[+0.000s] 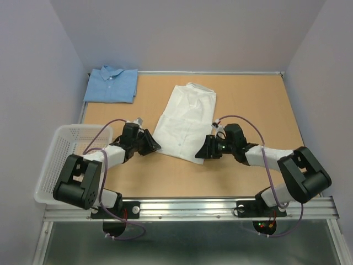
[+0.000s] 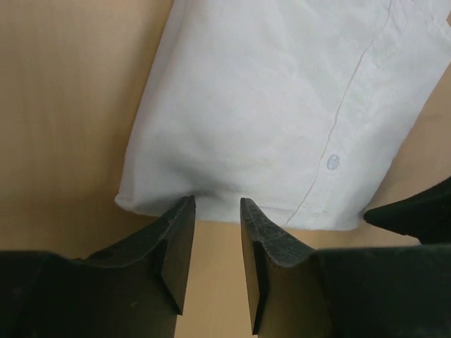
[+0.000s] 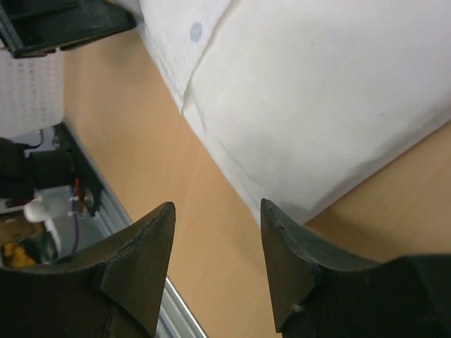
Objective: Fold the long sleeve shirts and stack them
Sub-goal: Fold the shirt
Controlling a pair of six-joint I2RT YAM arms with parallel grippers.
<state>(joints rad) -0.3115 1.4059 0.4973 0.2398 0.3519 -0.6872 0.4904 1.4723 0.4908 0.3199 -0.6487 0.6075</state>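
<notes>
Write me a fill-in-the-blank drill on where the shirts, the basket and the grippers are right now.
1. The light blue shirt lies folded at the far ______ corner of the table.
2. The white shirt lies mid-table, and the left gripper and the right gripper sit at its near edge with jaws ______.
3. Neither gripper is anywhere near the ______ shirt.
4. The mesh basket stands beside the ______ arm.

Missing words: left; open; blue; left

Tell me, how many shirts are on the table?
2. The white shirt lies in the middle of the table; the blue shirt sits folded at the far left corner. No others show.
</notes>
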